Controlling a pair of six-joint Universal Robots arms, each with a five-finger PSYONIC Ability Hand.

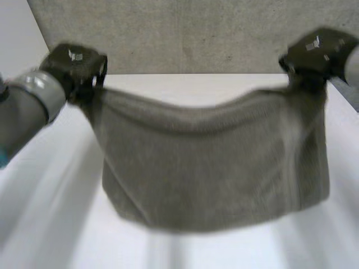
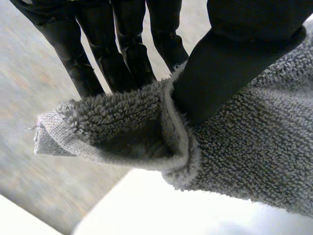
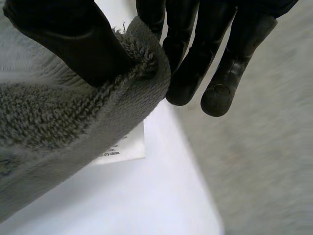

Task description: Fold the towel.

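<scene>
1 towel (image 1: 213,168), 1 tag (image 3: 122,147), L hand (image 1: 76,64), R hand (image 1: 317,50).

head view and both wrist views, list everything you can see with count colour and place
towel: 1, grey, lifted above the table, hanging between the two hands and sagging in the middle
care label: 1, white with dark print, hanging under the towel corner at the right hand
table: 1, white, below the towel
background surface: 1, speckled grey, beyond the table's far edge
left arm: 1, grey, coming in at the robot's left
left hand: 1, black, thumb and fingers pinching the towel's upper left corner
right hand: 1, black, pinching the upper right corner
</scene>
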